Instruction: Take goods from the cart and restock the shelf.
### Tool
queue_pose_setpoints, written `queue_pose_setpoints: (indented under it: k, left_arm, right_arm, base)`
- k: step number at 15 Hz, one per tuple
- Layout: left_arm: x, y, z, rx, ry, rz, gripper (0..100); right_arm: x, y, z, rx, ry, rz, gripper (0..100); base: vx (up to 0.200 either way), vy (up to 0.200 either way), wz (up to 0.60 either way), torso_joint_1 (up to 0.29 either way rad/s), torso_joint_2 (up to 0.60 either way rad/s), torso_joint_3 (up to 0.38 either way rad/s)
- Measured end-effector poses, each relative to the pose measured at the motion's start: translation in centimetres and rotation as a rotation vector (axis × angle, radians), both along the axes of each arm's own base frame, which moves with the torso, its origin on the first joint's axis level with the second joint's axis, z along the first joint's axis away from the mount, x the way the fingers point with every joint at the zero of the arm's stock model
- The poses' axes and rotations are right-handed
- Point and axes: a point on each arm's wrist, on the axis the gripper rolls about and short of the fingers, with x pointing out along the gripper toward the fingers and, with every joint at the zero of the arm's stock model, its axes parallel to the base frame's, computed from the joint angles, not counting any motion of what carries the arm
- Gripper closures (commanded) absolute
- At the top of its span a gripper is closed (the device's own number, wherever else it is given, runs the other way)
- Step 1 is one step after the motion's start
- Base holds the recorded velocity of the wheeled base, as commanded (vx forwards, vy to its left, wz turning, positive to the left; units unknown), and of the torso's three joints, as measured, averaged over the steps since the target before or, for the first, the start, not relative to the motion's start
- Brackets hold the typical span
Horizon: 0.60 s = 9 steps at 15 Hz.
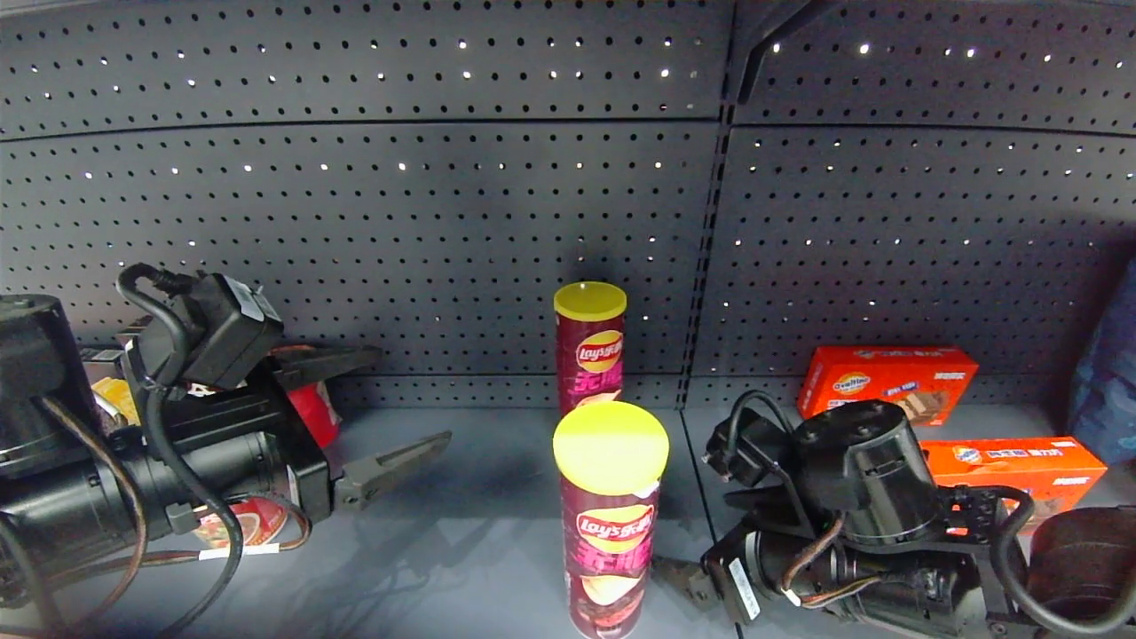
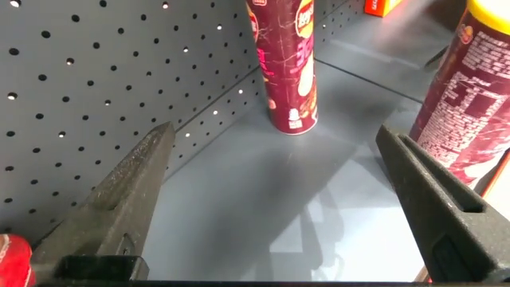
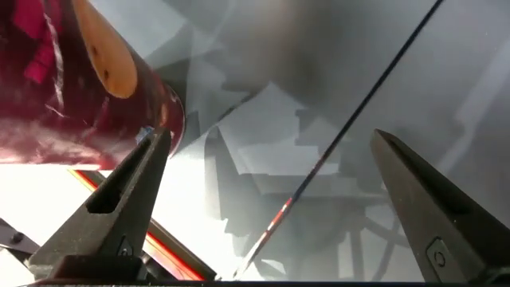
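Note:
Two dark red chip cans with yellow lids stand upright on the grey shelf [image 1: 461, 550], one behind the other. The rear can [image 1: 590, 351] [image 2: 287, 72] is close to the pegboard. The front can [image 1: 611, 524] [image 2: 470, 96] [image 3: 72, 80] stands nearer the shelf's edge. My left gripper [image 1: 413, 395] [image 2: 275, 135] is open and holds nothing, left of both cans and pointing toward them. My right gripper [image 1: 666, 572] [image 3: 271, 139] is low at the right of the front can, open, with one finger beside the can's base and nothing between the fingers.
Two orange boxes [image 1: 887, 377] [image 1: 1012, 466] lie on the shelf at the right, beyond my right arm. A dark blue pack [image 1: 1105, 382] stands at the far right. Red packages [image 1: 311, 413] [image 2: 12, 259] sit behind my left arm. The pegboard wall [image 1: 444, 222] backs the shelf.

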Motion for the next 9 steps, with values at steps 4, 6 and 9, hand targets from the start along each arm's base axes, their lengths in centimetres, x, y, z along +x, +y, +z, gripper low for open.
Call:
queue_pose_setpoints:
  k: [4, 6, 9]
  left_arm:
    - [0.03, -0.01, 0.09, -0.001, -0.004, 0.0, 0]
    - [0.03, -0.01, 0.09, -0.001, -0.003, 0.0, 0]
    - [0.06, -0.02, 0.11, -0.001, -0.004, 0.0, 0]
  right_arm:
    - [0.08, 0.21, -0.05, -0.001, 0.001, 0.003, 0]
    - [0.15, 0.44, -0.07, 0.0, 0.0, 0.007, 0]
    - [0.27, 0.92, -0.07, 0.002, -0.002, 0.016, 0]
  base:
    - [0.0, 0.0, 0.0, 0.0, 0.0, 0.0]
    - [0.0, 0.0, 0.0, 0.0, 0.0, 0.0]
    - [0.0, 0.0, 0.0, 0.0, 0.0, 0.0]
